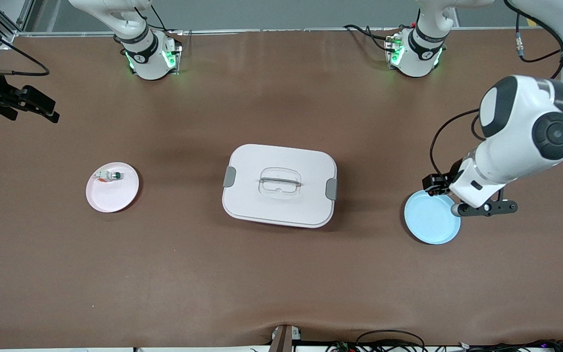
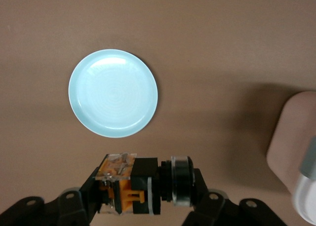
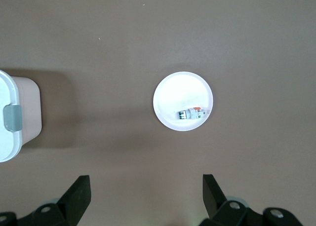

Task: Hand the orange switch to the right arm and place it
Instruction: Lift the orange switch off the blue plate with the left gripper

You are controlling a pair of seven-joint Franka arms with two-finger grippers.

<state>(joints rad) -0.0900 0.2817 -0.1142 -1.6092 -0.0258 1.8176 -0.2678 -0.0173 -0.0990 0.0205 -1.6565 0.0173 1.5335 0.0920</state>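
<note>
Left tool point(image 2: 143, 199) grips the orange switch point(image 2: 129, 184) between its black fingers point(image 2: 79, 201), holding it in the air above the brown bench point(image 1: 281, 274) at the left arm's end, by the rim of the blue plate point(image 1: 431, 218). In the left wrist view the switch is a small blocky part with a black body, orange side marks, a clear shiny top and a ribbed round collar at one end; it lies sideways across the fingers. The blue plate is round, smooth and glossy, with faint rings in its glaze, and it sits at about four o'clock from the white box point(image 1: 279, 185).

Right tool point(image 3: 145, 196) hangs at the right arm's end of the bench, its two dark fingers point(image 3: 79, 194) spread wide with only bare bench between them. In the front view this tool point(image 1: 32, 105) shows at about ten o'clock from the box.

A pink plate point(image 1: 112, 187), round and matte, lies at nine o'clock from the box. On it, near the rim, rests a small white switch point(image 1: 108, 176) with a green cap and an orange end.

At the middle of the bench, the white box is a rounded rectangle of smooth plastic with a grey latch on each short side and a clear recessed handle point(image 1: 280, 182) in its lid. The bench surface is an even, slightly dull brown sheet.
</note>
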